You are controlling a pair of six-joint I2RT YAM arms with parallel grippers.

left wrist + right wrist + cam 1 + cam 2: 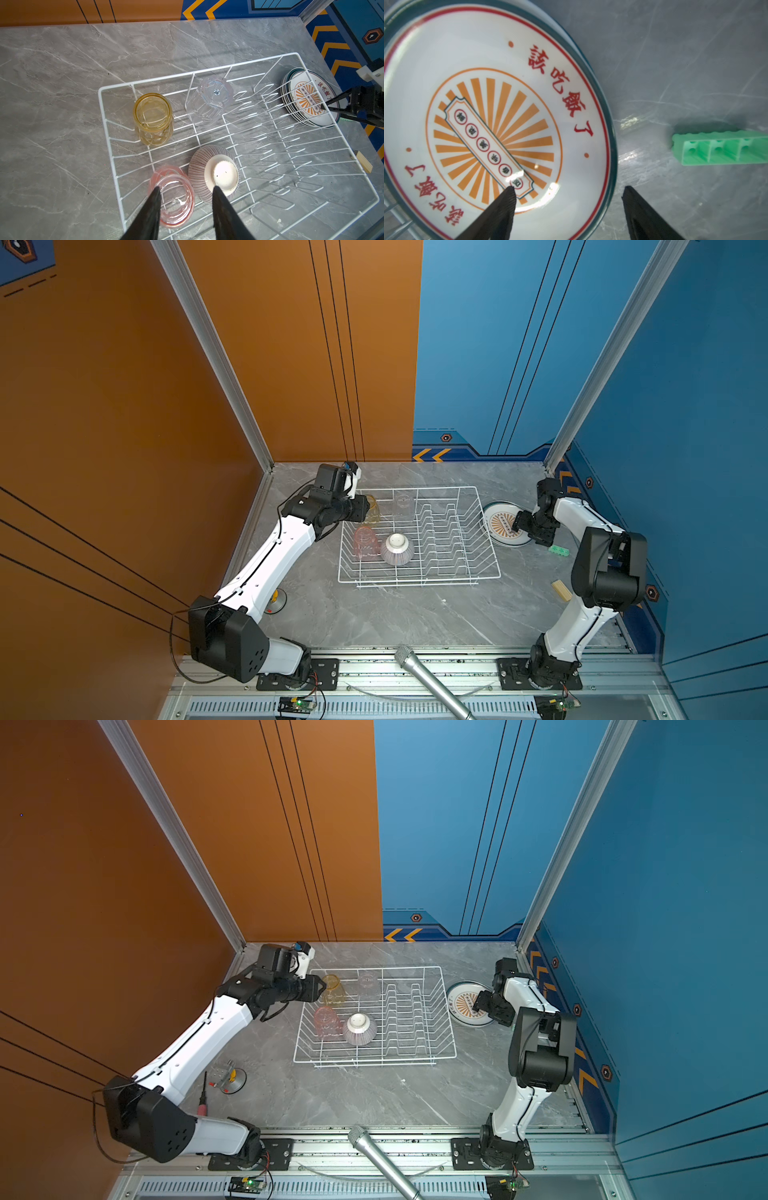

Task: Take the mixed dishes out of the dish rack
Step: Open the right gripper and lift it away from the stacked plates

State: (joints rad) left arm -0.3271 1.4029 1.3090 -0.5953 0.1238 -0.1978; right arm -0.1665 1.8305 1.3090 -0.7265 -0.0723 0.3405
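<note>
On the left, a screwdriver [203,1098] and a small metal fixture [226,1079] lie on the tabletop [395,622] beside the left arm. The left gripper [185,188] hovers at the far-left corner of the dish rack [193,72]. Its fingers are spread and hold nothing.

The rack's left half holds four dishes:
- The amber tumbler [152,118] stands at the far left, nearest that gripper.
- The clear tumbler [209,101] stands just to the right of the amber one.
- The pink tumbler [172,197] stands nearer the front.
- The striped bowl [214,174] sits just beside the pink tumbler, upside down with its foot ring up.

The rack's right half is the row of upright slot wires.

Outside the rack, just beside its right rim towards the back, the plates [307,99] lie flat in a stack on the tabletop. The orange-sunburst plate is on top. Whether the stack touches the wire cannot be told.

The right gripper [568,187] is spread wide and pinches nothing. One finger is over the top plate's face and the other is past the rim, over bare tabletop.

To the right of the stack lies a green block [720,149], close to the right wall. A wooden block [561,591] lies nearer the front, by the right arm.

A wide stretch of tabletop runs from the rack's near rim to the front rail, where a microphone [428,676] pokes in.
</note>
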